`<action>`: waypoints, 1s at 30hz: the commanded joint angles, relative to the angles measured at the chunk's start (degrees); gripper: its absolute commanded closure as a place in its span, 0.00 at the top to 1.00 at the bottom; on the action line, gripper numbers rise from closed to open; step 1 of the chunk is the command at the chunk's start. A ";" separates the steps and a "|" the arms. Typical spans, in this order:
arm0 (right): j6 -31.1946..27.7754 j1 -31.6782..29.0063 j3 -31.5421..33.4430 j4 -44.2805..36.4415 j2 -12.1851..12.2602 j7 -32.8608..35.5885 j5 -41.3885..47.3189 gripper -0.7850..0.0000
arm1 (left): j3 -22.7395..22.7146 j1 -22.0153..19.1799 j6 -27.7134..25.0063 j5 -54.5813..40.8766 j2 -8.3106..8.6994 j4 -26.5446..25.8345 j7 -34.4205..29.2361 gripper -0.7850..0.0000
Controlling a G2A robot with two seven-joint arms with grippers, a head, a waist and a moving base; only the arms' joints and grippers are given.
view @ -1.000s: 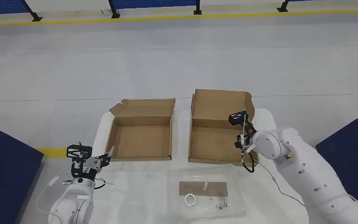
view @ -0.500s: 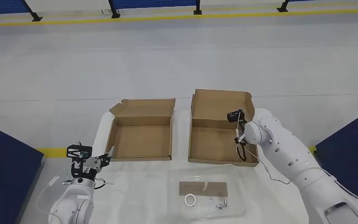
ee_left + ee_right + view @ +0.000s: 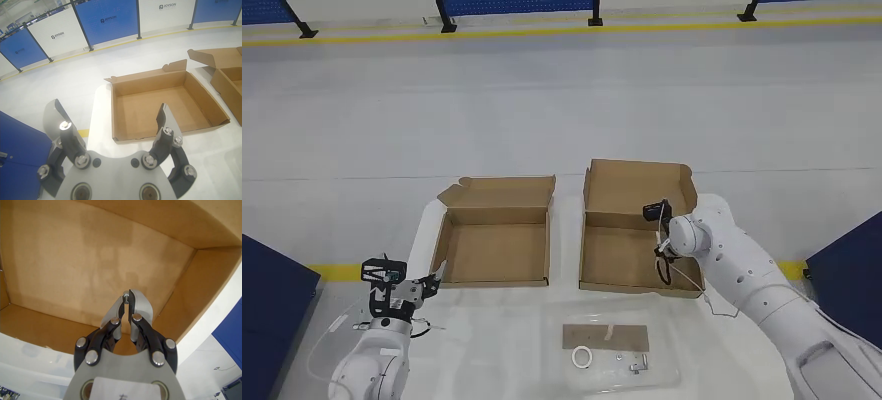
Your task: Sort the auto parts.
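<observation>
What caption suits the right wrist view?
Right gripper shut on a small silver metal fastener, over the bare floor of an open brown cardboard box.

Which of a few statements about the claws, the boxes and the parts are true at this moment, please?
1. The right claw grips a small metal part. True.
2. The left claw is shut on a part. False: it is open and holds nothing.
3. The right claw hangs over the right box. True.
4. The left box is closed. False: its lid is folded open.
5. A white ring lies outside both boxes. True.
</observation>
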 commanded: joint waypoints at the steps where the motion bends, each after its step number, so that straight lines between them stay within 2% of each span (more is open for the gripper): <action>1: -0.13 0.23 -0.16 0.91 -0.34 -0.24 0.13 0.00 | 0.00 0.00 0.00 0.00 0.00 0.00 0.00 1.00; 9: -0.71 1.05 -0.50 4.25 -1.68 -1.08 0.45 0.01 | 0.00 0.00 0.00 0.00 0.00 0.00 0.00 1.00; 12: -0.90 1.23 -0.47 5.06 -2.07 -1.25 0.54 0.27 | 0.00 0.00 0.00 0.00 0.00 0.00 0.00 1.00; 13: -0.90 1.29 -0.44 5.29 -2.18 -1.31 0.54 0.31 | 0.00 0.00 0.00 0.00 0.00 0.00 0.00 1.00; 19: -1.32 1.53 -0.14 5.70 -2.72 -1.27 0.39 0.39 | 0.00 0.00 0.00 0.00 0.00 0.00 0.00 1.00; 21: -1.30 1.58 0.08 5.46 -2.76 -1.14 0.02 0.47 | 0.00 0.00 0.00 0.00 0.00 0.00 0.00 1.00; 22: -1.22 1.56 0.25 5.13 -2.74 -1.01 -0.19 0.58 | 0.00 0.00 0.00 0.00 0.00 0.00 0.00 1.00; 24: -0.88 1.43 0.80 3.90 -2.57 -0.86 -0.82 1.00 | 0.00 0.00 0.00 0.00 0.00 0.00 0.00 1.00; 30: -0.30 -0.73 4.39 -5.20 -0.84 2.15 -2.50 1.00 | 0.00 0.00 0.00 0.00 0.00 0.00 0.00 1.00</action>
